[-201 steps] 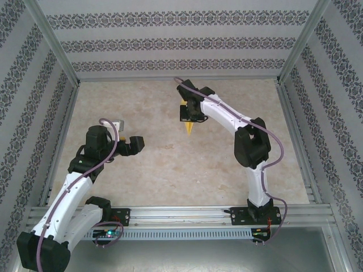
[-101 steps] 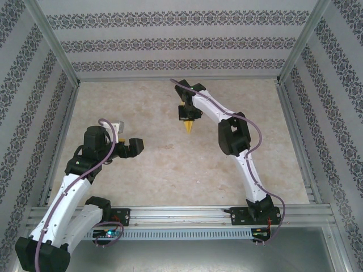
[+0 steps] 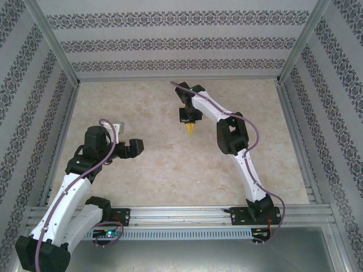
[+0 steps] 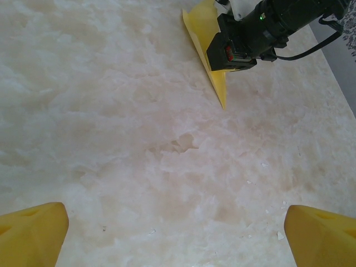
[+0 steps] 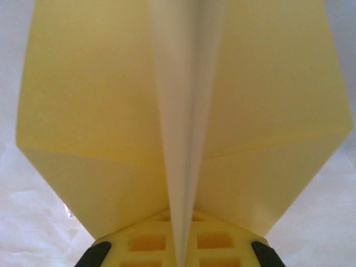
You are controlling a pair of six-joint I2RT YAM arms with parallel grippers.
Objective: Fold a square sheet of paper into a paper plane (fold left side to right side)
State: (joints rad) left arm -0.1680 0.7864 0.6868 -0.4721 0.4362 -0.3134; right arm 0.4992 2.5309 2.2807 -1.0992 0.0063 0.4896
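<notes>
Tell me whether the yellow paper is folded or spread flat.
Folded. The paper plane is a pointed dart with a centre crease and wings angled out, pinched at the crease by the right gripper.

One paper plane (image 3: 189,129). Two arms: left arm (image 3: 65,195), right arm (image 3: 249,170). Two grippers: left gripper (image 3: 136,146), right gripper (image 3: 189,118). One marbled table (image 3: 164,170).

Robot lab test cell. Aluminium frame (image 3: 52,42) boxed in with patterned wallpaper panels (image 3: 176,42) around a marble-look table (image 3: 153,170). Left arm (image 3: 68,192) and right arm (image 3: 249,170) bolted to a rail (image 3: 181,213).
</notes>
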